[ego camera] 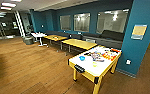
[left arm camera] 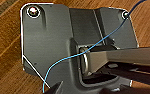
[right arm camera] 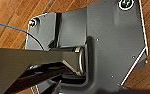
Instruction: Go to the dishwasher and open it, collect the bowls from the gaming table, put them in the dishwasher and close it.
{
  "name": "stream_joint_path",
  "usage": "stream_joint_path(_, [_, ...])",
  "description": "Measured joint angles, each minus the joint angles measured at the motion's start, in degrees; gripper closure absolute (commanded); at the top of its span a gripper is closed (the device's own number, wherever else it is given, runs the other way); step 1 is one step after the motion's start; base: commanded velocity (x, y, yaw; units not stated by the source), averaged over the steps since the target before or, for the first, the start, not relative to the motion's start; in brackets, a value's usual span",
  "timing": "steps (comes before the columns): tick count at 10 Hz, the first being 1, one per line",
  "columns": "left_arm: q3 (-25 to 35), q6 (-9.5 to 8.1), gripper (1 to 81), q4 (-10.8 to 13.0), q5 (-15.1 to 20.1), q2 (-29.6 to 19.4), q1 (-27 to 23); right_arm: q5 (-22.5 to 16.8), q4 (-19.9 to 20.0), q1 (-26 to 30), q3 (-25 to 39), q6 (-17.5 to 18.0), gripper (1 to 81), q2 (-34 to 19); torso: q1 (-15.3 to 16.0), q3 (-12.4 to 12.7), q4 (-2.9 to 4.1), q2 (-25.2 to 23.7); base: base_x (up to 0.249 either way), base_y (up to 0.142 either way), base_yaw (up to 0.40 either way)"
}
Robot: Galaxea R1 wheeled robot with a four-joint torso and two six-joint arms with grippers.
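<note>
Gaming table sits at four o'clock, blue bowl and yellow-green bowl apart on its white surface. Wooden floor all around. Either gripper's state: cannot tell.

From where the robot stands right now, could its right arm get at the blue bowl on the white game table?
Probably not yet. The blue bowl sits on the gaming table some way ahead across open wood floor. Nothing blocks the way, but it looks too far to reach.

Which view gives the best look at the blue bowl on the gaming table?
The head view: the blue bowl sits on the gaming table's white top, near the yellow-green bowl. Both wrist views look down at wooden floor instead.
</note>
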Motion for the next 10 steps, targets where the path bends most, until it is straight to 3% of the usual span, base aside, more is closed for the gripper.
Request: stream_joint_path(10, [0.0,0.0,1.0,0.0,0.0,-0.1,0.1,0.0,-0.1,0.0,-0.3,0.0,1.0,0.2,0.0,0.0,0.0,0.0,0.168,0.071,0.0])
